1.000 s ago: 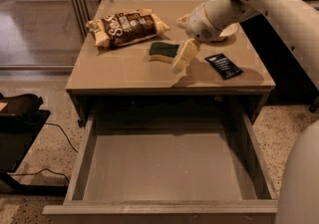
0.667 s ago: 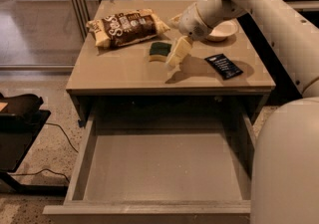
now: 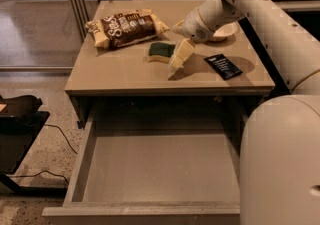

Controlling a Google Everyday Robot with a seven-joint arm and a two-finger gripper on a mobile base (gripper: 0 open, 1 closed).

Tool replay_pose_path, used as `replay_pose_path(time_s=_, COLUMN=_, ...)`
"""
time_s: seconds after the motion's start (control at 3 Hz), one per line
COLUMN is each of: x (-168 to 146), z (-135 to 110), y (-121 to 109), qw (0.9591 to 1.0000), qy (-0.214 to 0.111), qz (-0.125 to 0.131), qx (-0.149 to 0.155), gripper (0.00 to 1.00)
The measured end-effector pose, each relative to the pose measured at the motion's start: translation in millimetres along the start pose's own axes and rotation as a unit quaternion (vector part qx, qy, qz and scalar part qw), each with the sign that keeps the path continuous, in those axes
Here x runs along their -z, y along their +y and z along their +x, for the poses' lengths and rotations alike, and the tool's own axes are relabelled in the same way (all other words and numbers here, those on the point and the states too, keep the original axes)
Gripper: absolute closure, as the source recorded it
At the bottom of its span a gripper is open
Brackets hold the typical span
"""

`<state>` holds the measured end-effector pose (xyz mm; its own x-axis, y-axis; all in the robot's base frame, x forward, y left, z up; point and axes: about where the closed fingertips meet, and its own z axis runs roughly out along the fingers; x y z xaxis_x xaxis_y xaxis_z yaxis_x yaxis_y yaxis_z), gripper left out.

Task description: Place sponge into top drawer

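Note:
The sponge, dark green on top with a pale yellow base, lies flat near the middle of the table top. My gripper hangs just to the right of the sponge, pointing down at the table and close to the sponge's right edge. It holds nothing that I can see. The top drawer is pulled open below the table's front edge. It is wide, shallow and grey-beige.
A brown snack bag lies at the back left of the table. A flat dark blue packet lies right of the gripper, and a white bowl sits behind my arm. My own body fills the lower right. A black stand is on the floor at left.
My gripper has shifted slightly left toward the sponge, and my arm and body now fill more of the right side. The sponge has not moved.

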<state>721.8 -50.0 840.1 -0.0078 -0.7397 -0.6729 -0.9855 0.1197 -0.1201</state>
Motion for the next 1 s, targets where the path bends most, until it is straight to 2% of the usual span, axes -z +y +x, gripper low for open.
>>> replay_pose_path(time_s=0.33, x=-2.5, z=1.0, y=1.3, qw=1.0000, qy=0.001, qz=-0.003, qx=-0.001, gripper=0.00)
replay_pose_path(time_s=0.67, x=-2.6, z=1.0, y=1.3, qw=1.0000, qy=0.001, qz=-0.003, qx=-0.001, gripper=0.19)
replay_pose_path(time_s=1.0, x=-2.7, z=1.0, y=1.3, qw=1.0000, qy=0.001, qz=-0.003, qx=-0.001, gripper=0.42)
